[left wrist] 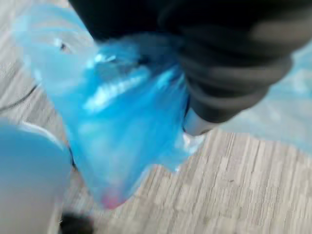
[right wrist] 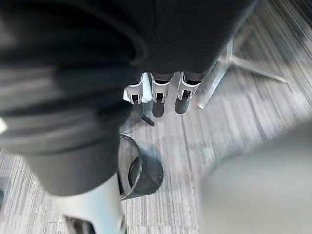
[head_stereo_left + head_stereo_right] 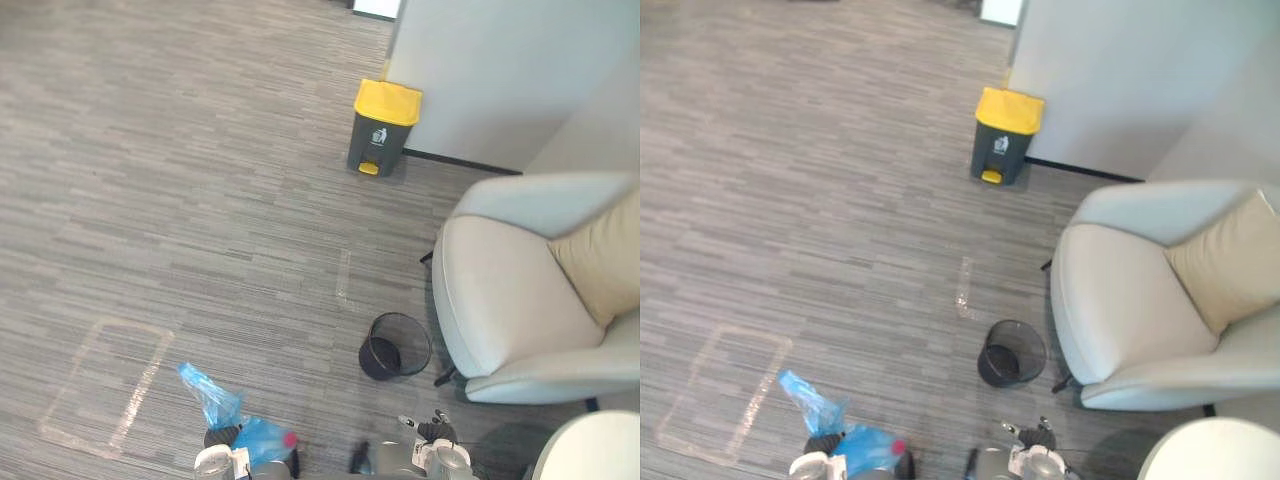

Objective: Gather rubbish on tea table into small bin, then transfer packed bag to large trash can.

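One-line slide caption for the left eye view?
G1's left hand holds the blue bag; small mesh bin beside the armchair, yellow-lidded trash can ahead by the wall.

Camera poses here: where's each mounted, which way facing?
Left eye view: on the head, facing down and forward over the floor to the large trash can, small bin, armchair; left robot hand and right robot hand at the bottom edge.
Right eye view: beside it, same scene.
Left wrist view: on the left wrist, close on the blue bag; dark cover shows.
Right wrist view: on the right wrist, facing down past its straight fingers to the small bin.
Shared: small bin, eye views and right wrist view.
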